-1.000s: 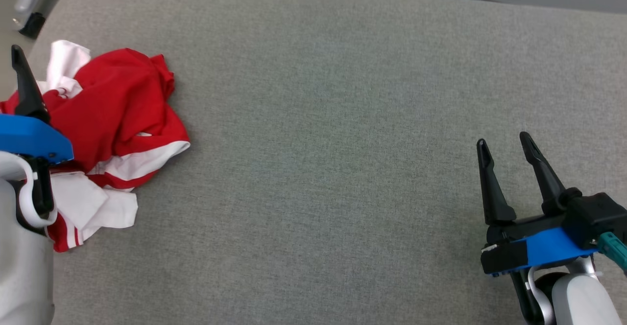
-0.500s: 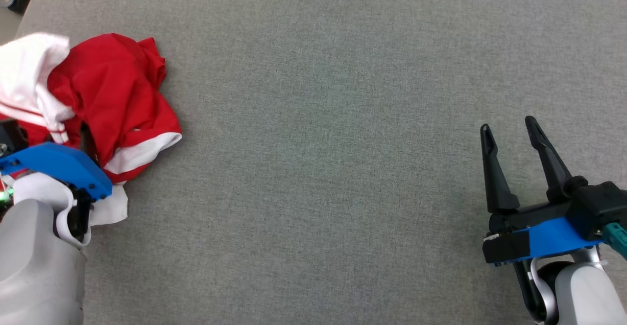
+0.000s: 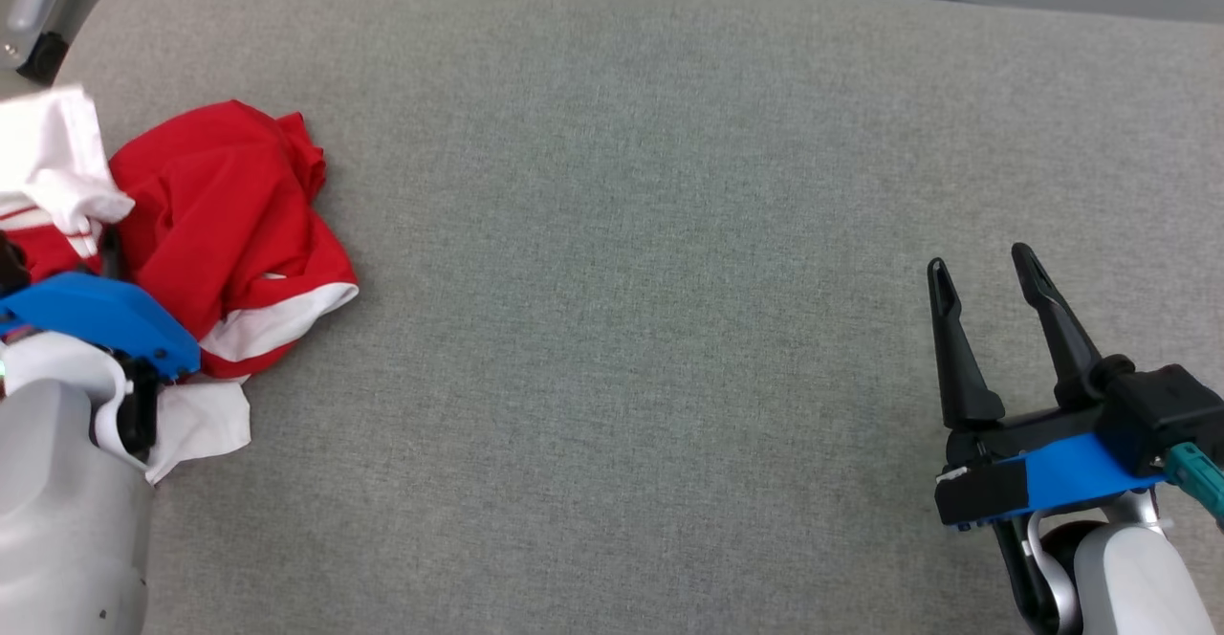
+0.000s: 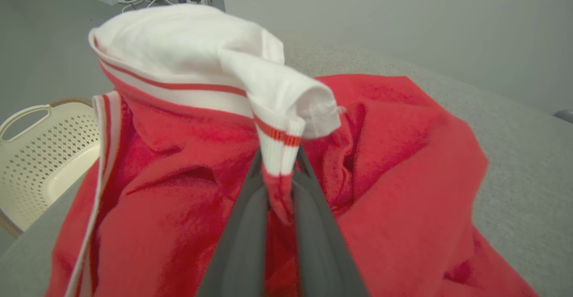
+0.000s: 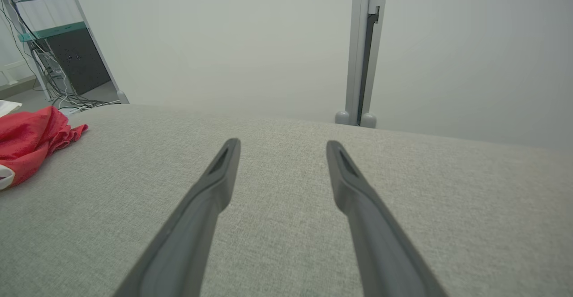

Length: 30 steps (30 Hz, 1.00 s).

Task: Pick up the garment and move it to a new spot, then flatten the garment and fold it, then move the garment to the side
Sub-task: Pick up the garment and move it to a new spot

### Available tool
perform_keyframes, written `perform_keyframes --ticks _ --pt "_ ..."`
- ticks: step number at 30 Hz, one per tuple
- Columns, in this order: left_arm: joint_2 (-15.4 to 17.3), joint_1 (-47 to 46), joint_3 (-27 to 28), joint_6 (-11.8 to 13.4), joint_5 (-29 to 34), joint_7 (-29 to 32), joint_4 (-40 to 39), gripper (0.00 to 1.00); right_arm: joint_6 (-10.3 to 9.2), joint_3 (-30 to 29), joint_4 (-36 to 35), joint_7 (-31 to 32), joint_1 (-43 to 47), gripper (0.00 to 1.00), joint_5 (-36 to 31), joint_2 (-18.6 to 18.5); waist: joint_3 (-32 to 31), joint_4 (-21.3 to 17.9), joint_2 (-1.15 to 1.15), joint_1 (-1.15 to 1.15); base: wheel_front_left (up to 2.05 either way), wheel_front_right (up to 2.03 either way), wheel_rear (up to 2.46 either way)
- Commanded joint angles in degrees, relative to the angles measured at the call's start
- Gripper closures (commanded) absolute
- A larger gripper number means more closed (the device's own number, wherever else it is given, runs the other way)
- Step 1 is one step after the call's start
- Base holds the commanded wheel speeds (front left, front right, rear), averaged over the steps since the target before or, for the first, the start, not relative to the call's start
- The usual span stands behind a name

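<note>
The garment (image 3: 229, 224), a red top with white striped trim, sits bunched in a heap at the far left end of the grey padded table (image 3: 622, 233), close to its rounded corner. The left gripper (image 4: 277, 167) has its two dark fingers pressed together on a fold of the striped white-and-red trim. In the left wrist view, that pinched fold stands up above the rest of the cloth, which spills down red on both sides. Past the table edge on that side there is a cream plastic basket (image 4: 36, 154) on the floor.

The right gripper (image 3: 979, 259) hovers over bare fabric at the right end of the table, well apart from the garment, fingers spread and holding nothing.

This looks like the very first step: the pick-up, with the grasp made and most of the cloth on the table. Next, I'd say, the left arm needs to lift until the heap hangs free and carry it toward the open middle of the table. The grip is on one thin edge only, so a slow lift seems wise, as the trim could slip out under the hanging weight.
</note>
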Motion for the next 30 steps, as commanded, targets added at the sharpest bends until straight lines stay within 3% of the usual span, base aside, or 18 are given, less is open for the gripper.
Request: perform_keyframes --ticks 1,7,14,23,30 --pt "0.59 -1.6 -0.33 -0.35 0.4 -1.8 -0.39 1.0 0.11 0.02 0.61 -0.63 0.73 0.0 0.68 -0.28 -1.19 -0.52 0.0 0.0 0.0 0.0 0.0" --pt "1.95 -4.56 -1.83 -0.37 2.26 -6.58 -3.18 1.0 0.11 0.73 2.92 -2.34 1.2 0.0 2.44 -0.27 -4.55 -1.69 0.0 0.0 0.0 0.0 0.0" --pt "3.63 -8.43 -4.55 0.18 5.35 -7.56 -11.53 1.0 0.11 1.2 5.99 -4.72 1.86 0.0 4.8 -0.28 -7.47 -4.58 0.0 0.0 0.0 0.0 0.0" --pt "4.21 -13.25 -8.61 0.56 8.05 -1.18 -29.68 1.0 0.11 1.67 8.89 -7.24 1.07 0.0 7.74 -0.27 -8.18 -11.22 0.0 0.0 0.0 0.0 0.0" --pt "1.63 -17.88 -11.89 1.6 8.8 5.11 -42.05 1.0 0.11 2.16 10.88 -8.68 0.02 0.0 9.49 -0.29 -6.83 -17.49 0.0 0.0 0.0 0.0 0.0"
